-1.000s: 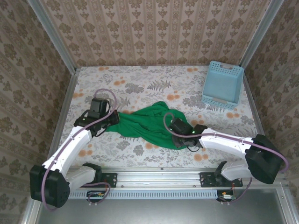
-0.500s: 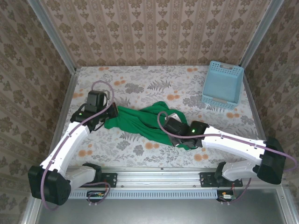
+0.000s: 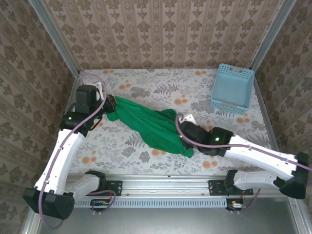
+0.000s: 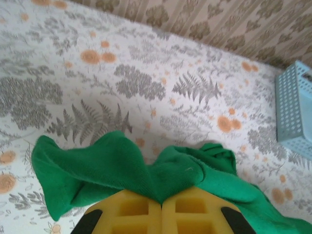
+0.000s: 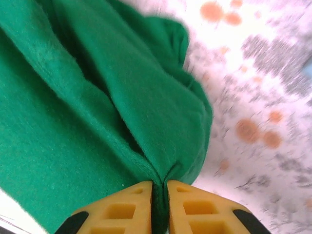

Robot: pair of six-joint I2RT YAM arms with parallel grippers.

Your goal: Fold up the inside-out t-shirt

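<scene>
Green cloth from end to end between two grips: the inside-out t-shirt [image 3: 151,127], bunched into one long wrinkly band and not spread flat. Runs slantwise over the flowered worktop [image 3: 146,85], long axis from the far left down to the near right, well apart from the light blue basket [image 3: 232,87] in the far right corner. At the far-left end, the left arm [image 3: 61,156], its left jaws pressed together on a gathered fold, cloth puffing out over the yellow pads [image 4: 131,212] on both sides. At the near-right end, the right arm [image 3: 258,153], its right jaws nearly closed on a thin ridge of the same cloth, nothing but that pinched fold between them. So held at both ends, one end for each arm, with no free end to reach for. Clearly raised well above the worktop at the left end; in the middle, hard to tell whether raised or resting. Probably a step of stretching and opening out, before any real fold: no sleeve, hem or collar to tell apart in the bundle. For the coming move, one relation above all: seen from the left jaws, shirt away to the right and toward the near edge; seen from the right jaws, away to the left and toward the far side. To tighten the band, pull each end outward along this slanted line; to open it wide, pull rather across the line. Neither arm nearer than the other, both already at the cloth. Possible risk, by my judgement: the thin pinch on the right slipping out first.
</scene>
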